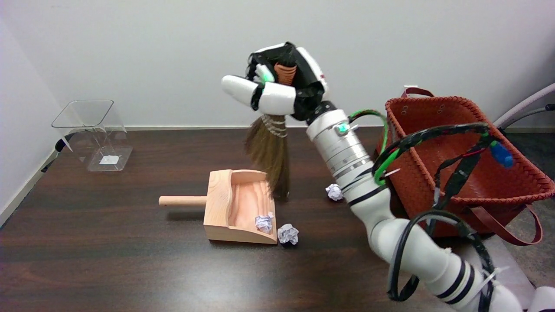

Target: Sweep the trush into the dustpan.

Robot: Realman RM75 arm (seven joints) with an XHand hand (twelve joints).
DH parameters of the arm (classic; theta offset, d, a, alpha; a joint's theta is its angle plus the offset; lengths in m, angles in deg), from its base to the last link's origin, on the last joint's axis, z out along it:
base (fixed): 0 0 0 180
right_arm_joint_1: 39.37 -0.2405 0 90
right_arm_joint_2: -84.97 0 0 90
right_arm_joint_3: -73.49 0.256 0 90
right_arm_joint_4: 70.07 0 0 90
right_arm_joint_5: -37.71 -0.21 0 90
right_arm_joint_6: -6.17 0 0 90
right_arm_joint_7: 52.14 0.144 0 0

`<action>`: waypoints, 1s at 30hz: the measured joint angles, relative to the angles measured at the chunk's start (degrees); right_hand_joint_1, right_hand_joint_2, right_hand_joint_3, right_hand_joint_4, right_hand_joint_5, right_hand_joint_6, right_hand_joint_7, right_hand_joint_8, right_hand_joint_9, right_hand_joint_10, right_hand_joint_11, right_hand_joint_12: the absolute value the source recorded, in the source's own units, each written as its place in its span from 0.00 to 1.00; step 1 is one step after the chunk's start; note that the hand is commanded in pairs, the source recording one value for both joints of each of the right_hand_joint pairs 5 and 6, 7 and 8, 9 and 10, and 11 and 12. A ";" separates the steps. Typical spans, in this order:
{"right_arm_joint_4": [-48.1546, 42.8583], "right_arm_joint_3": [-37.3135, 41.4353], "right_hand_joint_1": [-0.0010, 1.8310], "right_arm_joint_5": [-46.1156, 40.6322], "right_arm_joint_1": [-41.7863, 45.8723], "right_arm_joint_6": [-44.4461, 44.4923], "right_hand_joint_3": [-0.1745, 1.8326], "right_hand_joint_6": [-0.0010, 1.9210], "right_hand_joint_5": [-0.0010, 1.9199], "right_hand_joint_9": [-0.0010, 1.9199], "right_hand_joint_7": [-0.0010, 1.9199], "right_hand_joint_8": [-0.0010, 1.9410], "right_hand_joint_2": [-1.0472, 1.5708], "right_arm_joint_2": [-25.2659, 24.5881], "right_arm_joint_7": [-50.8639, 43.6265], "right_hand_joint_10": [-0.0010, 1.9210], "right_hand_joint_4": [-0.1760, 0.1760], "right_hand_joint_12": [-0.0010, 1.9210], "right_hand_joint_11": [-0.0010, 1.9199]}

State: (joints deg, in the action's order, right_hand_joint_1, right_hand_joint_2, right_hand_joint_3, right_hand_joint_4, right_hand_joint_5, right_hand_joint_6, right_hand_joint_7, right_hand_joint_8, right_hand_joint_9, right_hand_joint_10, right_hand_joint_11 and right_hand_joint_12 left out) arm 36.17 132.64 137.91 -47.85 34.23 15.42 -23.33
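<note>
The dark wooden table fills the lower frame. At the right edge sits a woven red-brown basket; its inside looks empty as far as the arm and cables let one see. The right hand, upper centre, has its fingers wrapped around the orange-wound handle of a small straw hand broom, which hangs bristles-down with the tips at the far right corner of the wooden dustpan, at or just above the table; contact cannot be told. The dustpan lies at centre, its round handle pointing left and its open mouth right. A clear plastic container at upper left holds only a small white label or scrap at its bottom.

The sweeping looks partly done. One crumpled paper ball lies inside the dustpan near its lip, a second paper ball just outside the lip, and a third paper ball well to the right, near the forearm. Next, the bristles likely need to go right of a loose ball and drag it leftward into the mouth.
</note>
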 measured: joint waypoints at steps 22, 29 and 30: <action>-3.05 13.89 0.75 -5.25 5.36 -3.09 0.29 1.00 1.00 1.00 1.00 0.99 1.00 15.47 -5.90 1.00 0.50 0.92 0.92; -7.26 12.13 0.75 -5.83 6.14 -2.34 0.28 1.00 1.00 1.00 1.00 0.99 1.00 16.65 -6.56 1.00 0.50 0.92 0.92; -7.89 11.79 0.75 -5.88 6.15 -2.15 0.28 1.00 1.00 1.00 1.00 0.99 1.00 16.71 -6.62 1.00 0.50 0.92 0.92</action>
State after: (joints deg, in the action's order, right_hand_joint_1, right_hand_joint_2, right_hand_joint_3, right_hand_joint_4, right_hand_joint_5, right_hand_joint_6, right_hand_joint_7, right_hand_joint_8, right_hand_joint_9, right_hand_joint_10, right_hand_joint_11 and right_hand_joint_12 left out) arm 28.28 144.43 132.03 -41.71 32.08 32.13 -29.95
